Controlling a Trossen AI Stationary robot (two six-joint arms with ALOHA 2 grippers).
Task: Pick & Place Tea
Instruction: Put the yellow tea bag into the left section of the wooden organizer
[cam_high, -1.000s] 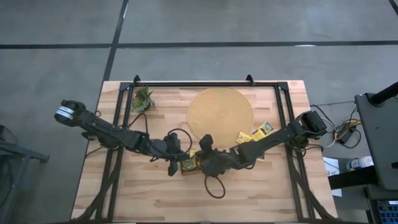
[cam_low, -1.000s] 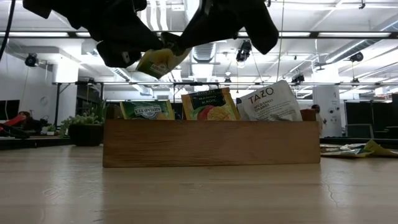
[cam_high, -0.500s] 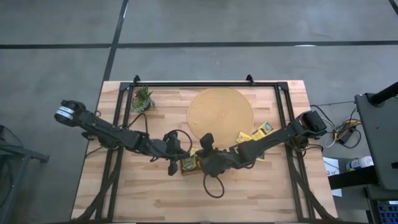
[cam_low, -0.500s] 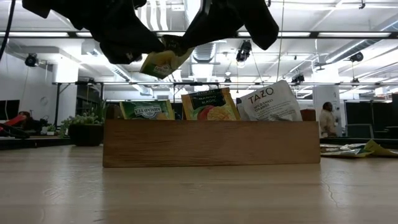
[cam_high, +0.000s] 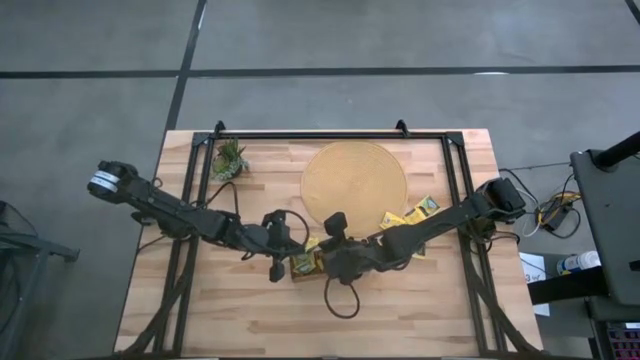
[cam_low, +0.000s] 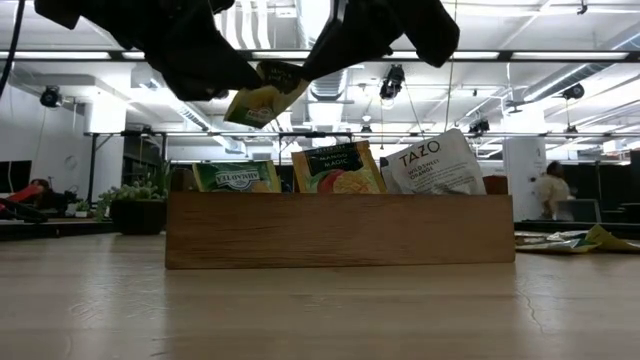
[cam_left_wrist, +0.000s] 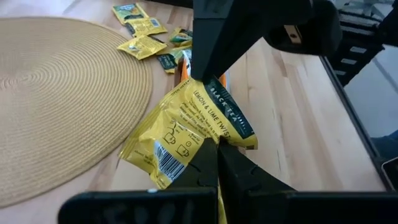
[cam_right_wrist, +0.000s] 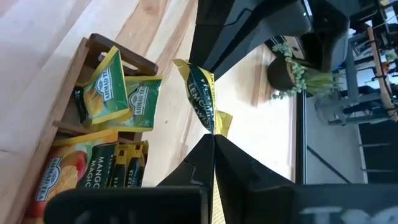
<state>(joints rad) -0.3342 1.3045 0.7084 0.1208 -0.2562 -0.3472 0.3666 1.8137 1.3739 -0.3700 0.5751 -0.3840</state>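
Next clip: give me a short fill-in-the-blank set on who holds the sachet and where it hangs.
1. The yellow sachet is pinched by ____ tools at once, the left tool and the right tool.
2. It hangs ____ the wooden tray.
3. The woven round mat has ____ sachets on it.
4. The small plant stands beside the table's ____ arm.

Missing words: both; above; no; left

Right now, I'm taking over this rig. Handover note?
Left gripper: shut on the yellow sachet, held above the tray.
Right gripper: shut on the same sachet's other edge.
Tray already holds several sachets, including green, mango and white ones.
Loose sachets lie beside the mat, on the right arm's side.
Left: one gripper lets go, sachet goes into the tray, then the loose ones.
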